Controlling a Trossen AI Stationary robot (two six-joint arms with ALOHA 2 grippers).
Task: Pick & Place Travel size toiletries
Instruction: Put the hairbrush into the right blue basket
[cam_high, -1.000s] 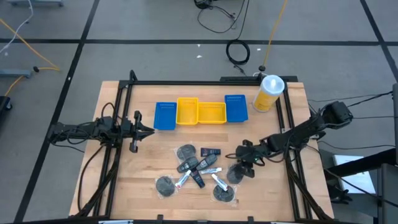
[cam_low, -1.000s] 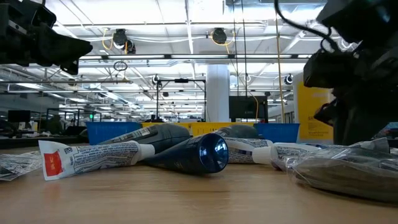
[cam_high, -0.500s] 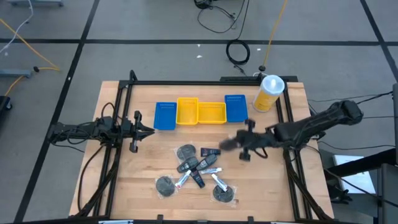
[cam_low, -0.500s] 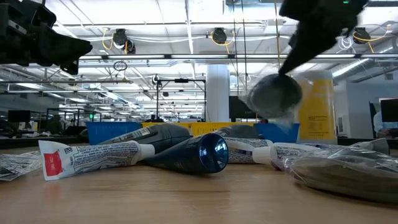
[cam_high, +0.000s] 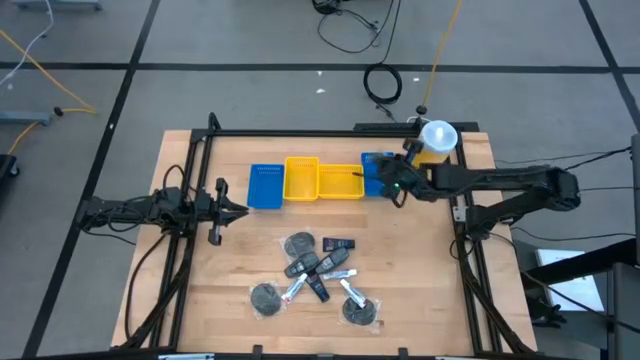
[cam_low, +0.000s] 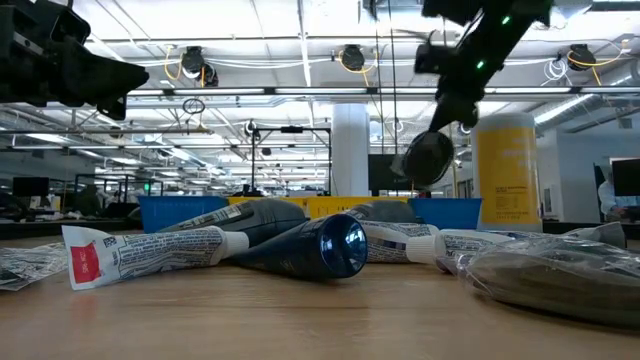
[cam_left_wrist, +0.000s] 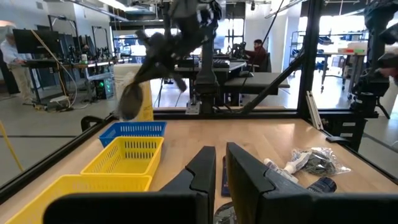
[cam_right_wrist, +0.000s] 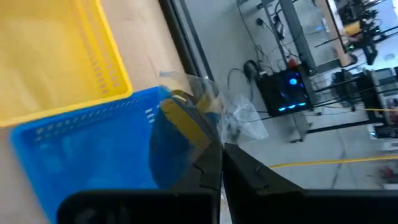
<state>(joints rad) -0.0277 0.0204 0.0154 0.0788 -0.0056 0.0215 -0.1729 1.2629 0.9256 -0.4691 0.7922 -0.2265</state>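
Note:
My right gripper (cam_high: 392, 183) is shut on a grey round disc in clear wrap (cam_low: 428, 158) and hovers over the right blue tray (cam_high: 378, 168). The left wrist view shows that disc (cam_left_wrist: 130, 101) dangling in the air. The other toiletries lie in a pile (cam_high: 316, 276) on the table's near half: wrapped discs (cam_high: 266, 297), dark bottles (cam_high: 318, 265), white tubes (cam_high: 350, 292) and a black packet (cam_high: 338, 243). My left gripper (cam_high: 240, 209) waits shut at the table's left, touching nothing. My right gripper pinches the disc's clear wrap (cam_right_wrist: 231, 121) at its edge between the two fingers. The fingers come from the table's right, slanting down. The disc hangs below them, lifted clear above the right blue tray.
Four trays stand in a row at the far side: blue (cam_high: 265, 186), yellow (cam_high: 301, 179), yellow (cam_high: 340, 181), blue. A tall yellow bottle with a white cap (cam_high: 432, 148) stands right of them, close to my right arm. Black frame rails run along the table's edges.
My right gripper has lifted the wrapped disc off the table at the pile's right side. It has carried the disc up and toward the far edge, to above the right blue tray. The disc now hangs clear of the table.

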